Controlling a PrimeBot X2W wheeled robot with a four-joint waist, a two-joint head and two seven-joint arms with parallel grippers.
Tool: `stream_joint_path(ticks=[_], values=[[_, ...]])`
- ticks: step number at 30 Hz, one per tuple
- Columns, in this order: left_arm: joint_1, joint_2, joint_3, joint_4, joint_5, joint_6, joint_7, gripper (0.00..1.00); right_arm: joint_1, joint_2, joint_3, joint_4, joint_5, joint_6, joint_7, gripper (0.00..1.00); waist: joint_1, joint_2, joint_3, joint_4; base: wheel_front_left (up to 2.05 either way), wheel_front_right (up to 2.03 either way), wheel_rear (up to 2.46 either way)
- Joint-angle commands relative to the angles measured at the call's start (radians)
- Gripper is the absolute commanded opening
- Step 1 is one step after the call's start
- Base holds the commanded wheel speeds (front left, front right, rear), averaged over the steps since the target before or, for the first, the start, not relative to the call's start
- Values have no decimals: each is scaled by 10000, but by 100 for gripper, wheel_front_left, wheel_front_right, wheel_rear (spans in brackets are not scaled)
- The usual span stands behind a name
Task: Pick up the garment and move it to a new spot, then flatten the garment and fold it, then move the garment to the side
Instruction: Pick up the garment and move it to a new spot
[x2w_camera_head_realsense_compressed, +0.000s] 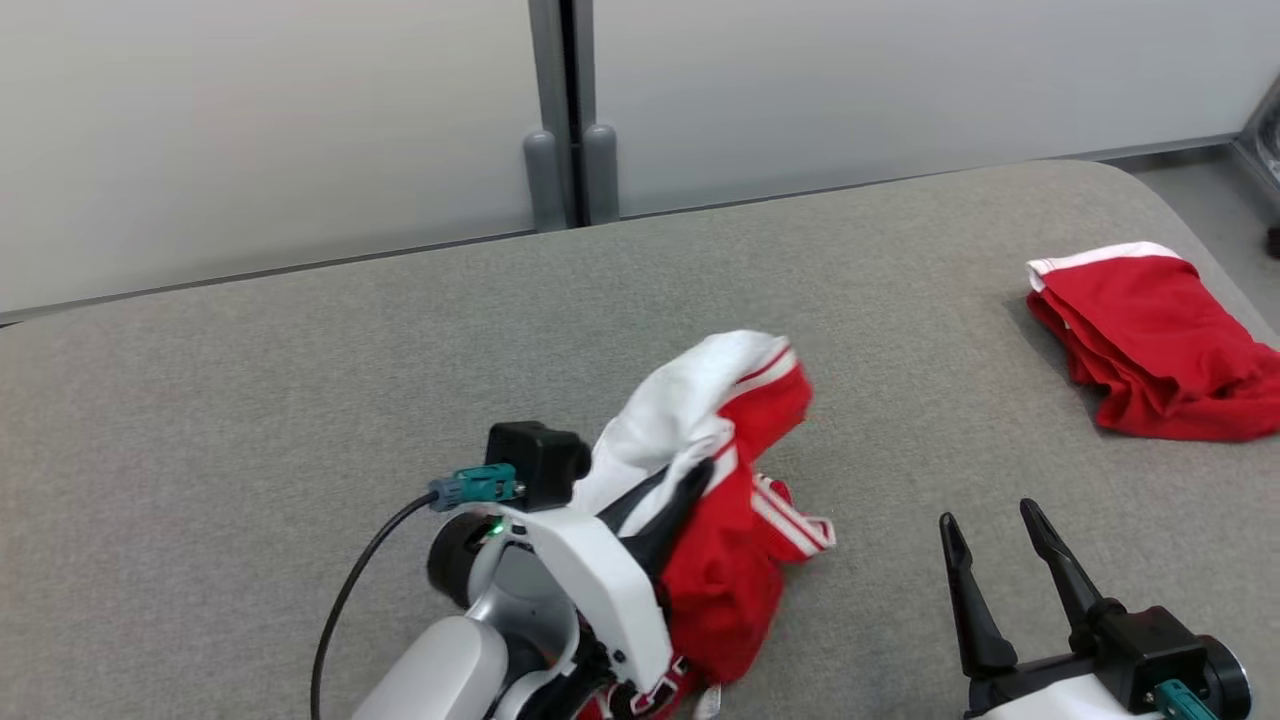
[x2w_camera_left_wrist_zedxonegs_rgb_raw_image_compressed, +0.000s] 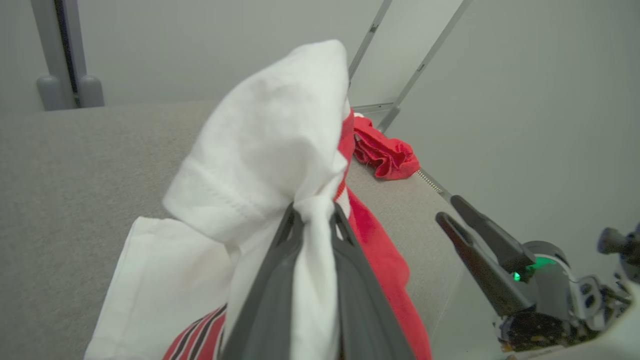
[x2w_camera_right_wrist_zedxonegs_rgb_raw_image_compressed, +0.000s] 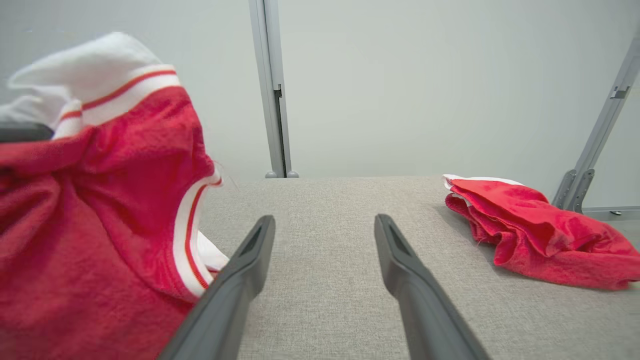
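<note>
Left gripper (x2w_camera_left_wrist_zedxonegs_rgb_raw_image_compressed: 312, 214) is clamped on a white fold of the garment (x2w_camera_left_wrist_zedxonegs_rgb_raw_image_compressed: 270, 145), which is bunched at 6 o'clock on the grey table (x2w_camera_head_realsense_compressed: 250, 400) in the head view. The right wrist view shows the garment's red side and striped trim. The right gripper (x2w_camera_right_wrist_zedxonegs_rgb_raw_image_compressed: 325, 220) has its fingers parted. A folded red cloth (x2w_camera_head_realsense_compressed: 1150, 345) lies at 2 o'clock.

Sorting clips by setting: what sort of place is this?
Likely a robot test lab: a grey fabric-covered table, plain pale wall panels with grey metal posts, and a red-and-white garment clamped in the left gripper.
</note>
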Motion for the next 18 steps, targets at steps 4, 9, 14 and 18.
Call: stream_joint_path(ticks=[4, 9, 14, 18], values=[[-86, 319, 422, 2251, -13, -53, -417, 0, -179, 3, 86, 13, 81, -2, -46, 100, 0, -1, 442, -506, 0, 0, 0], [-589, 182, 322, 5133, 230, -642, -1640, 0, -300, 10, 178, 173, 127, -2, -47, 100, 0, -1, 572, -701, 0, 0, 0], [-901, -94, 113, 6307, 575, -822, -3212, 100, -191, 12, 30, 278, 168, -2, -47, 100, 0, -1, 339, -618, 0, 0, 0], [-139, 7, 193, 5789, 943, -382, -4881, 100, 189, 5, -291, 191, -19, -2, -47, 100, 0, -1, -312, -314, 0, 0, 0]])
